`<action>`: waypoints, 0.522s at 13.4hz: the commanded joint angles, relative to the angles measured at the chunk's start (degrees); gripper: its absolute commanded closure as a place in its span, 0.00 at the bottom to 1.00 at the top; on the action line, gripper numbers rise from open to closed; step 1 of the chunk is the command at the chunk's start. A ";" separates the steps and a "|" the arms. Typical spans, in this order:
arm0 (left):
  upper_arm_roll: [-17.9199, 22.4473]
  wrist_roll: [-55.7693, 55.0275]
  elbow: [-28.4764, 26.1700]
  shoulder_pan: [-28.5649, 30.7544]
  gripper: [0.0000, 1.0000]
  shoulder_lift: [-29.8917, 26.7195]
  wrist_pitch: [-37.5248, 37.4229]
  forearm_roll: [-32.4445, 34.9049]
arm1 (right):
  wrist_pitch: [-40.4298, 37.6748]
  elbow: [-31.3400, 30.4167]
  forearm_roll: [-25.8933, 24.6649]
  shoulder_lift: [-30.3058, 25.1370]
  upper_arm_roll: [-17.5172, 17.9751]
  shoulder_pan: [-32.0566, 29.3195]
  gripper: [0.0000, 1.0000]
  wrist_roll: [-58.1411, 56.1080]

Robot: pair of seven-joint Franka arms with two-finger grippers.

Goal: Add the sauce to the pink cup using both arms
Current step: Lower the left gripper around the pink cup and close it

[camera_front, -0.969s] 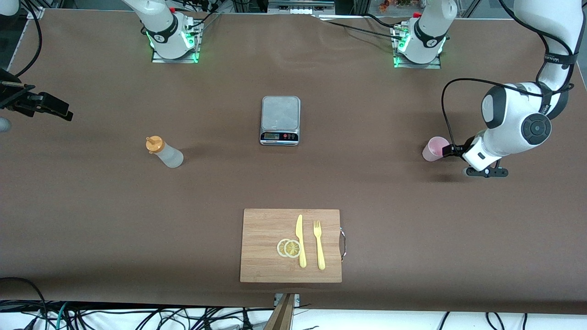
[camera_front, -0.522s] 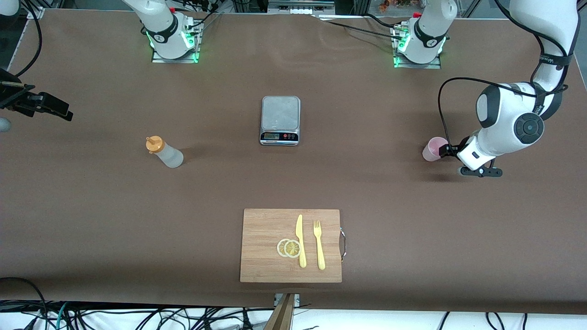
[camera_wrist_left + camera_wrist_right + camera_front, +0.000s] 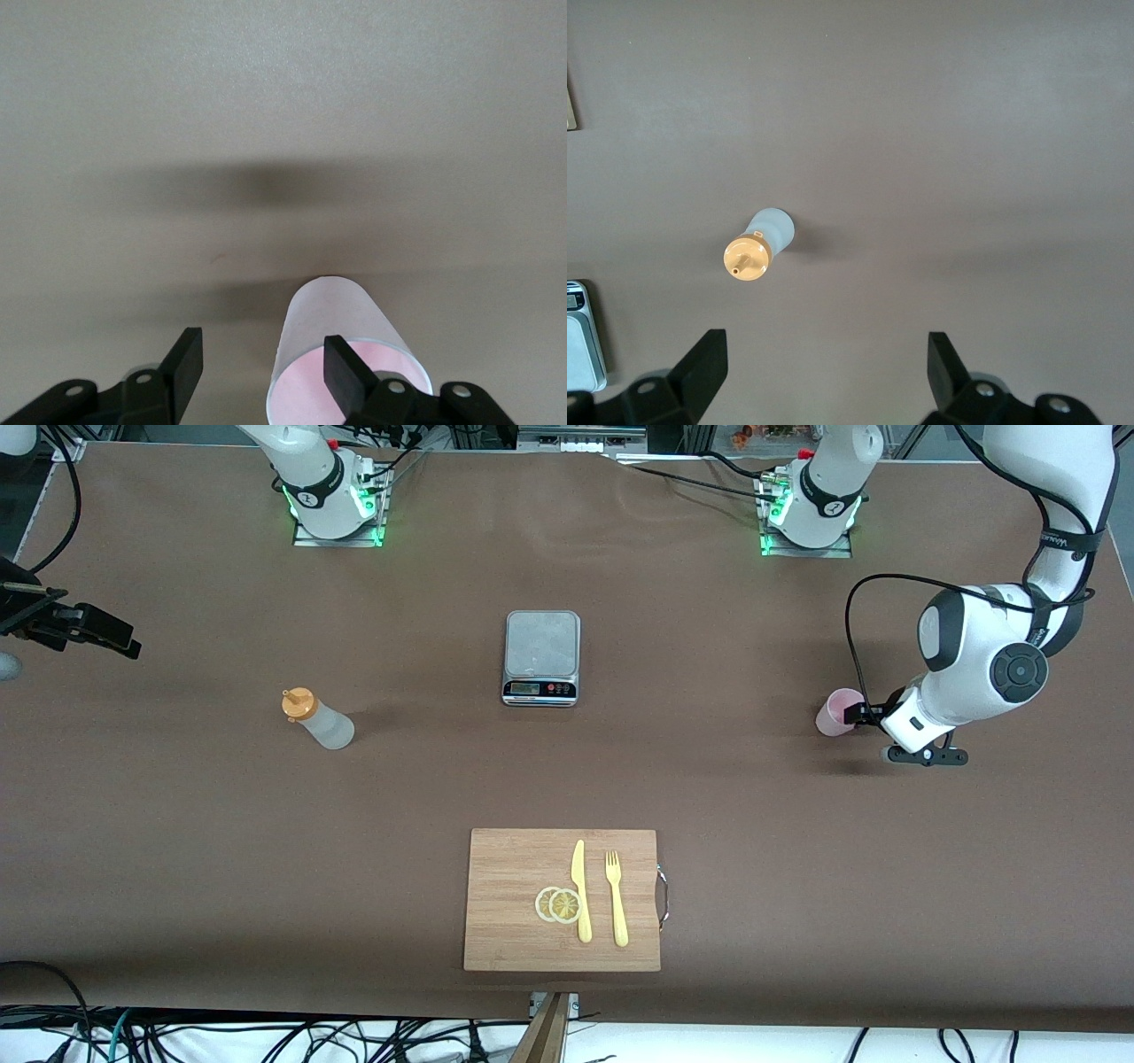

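Left gripper [image 3: 262, 376] at the pink cup [image 3: 837, 711]
One finger sits inside the rim, seemingly not yet pinching. Right gripper [image 3: 824, 370], spread, hangs well to the side of the squeeze bottle [image 3: 758, 245].

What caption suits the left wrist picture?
One finger of the left gripper inside the pink cup, the other outside, above the brown table.

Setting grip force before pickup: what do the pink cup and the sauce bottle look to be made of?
Pink cup: looks like thin plastic, matte and slightly translucent; its wall shows paler than its pink inside.
Sauce bottle: apparently soft frosted plastic, with a cloudy see-through body; its orange nozzle cap looks like opaque, smooth plastic.
Both are probably light and squeezable, though stiffness cannot be confirmed by sight.
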 commanded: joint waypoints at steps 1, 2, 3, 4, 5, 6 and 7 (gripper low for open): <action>0.39 3.12 -1.93 -0.36 0.28 -2.08 -0.72 -0.07 | -0.59 0.05 0.67 -0.37 0.10 -0.21 0.00 -0.92; 0.39 3.48 -1.76 -0.36 0.27 -2.70 -1.77 -0.16 | -0.59 0.05 0.67 -0.37 0.10 -0.21 0.00 -0.92; 0.39 3.57 -1.67 -0.36 0.27 -3.40 -2.83 -0.08 | -0.59 0.05 0.67 -0.37 0.10 -0.21 0.00 -0.92; 0.39 3.57 -1.67 -0.44 0.25 -3.93 -3.80 -0.07 | -0.59 0.05 0.67 -0.37 0.10 -0.21 0.00 -0.92; 0.39 3.57 -1.67 -0.44 0.24 -4.54 -4.59 -0.07 | -0.59 0.05 0.67 -0.37 0.10 -0.21 0.00 -0.92; 0.39 3.57 -1.67 -0.44 0.24 -4.81 -4.95 -0.07 | -0.59 0.05 0.67 -0.37 0.10 -0.21 0.00 -0.92; 0.39 4.01 -1.84 -0.44 0.24 -4.81 -4.95 -0.16 | -0.59 0.05 0.67 -0.37 0.10 -0.21 0.00 -0.92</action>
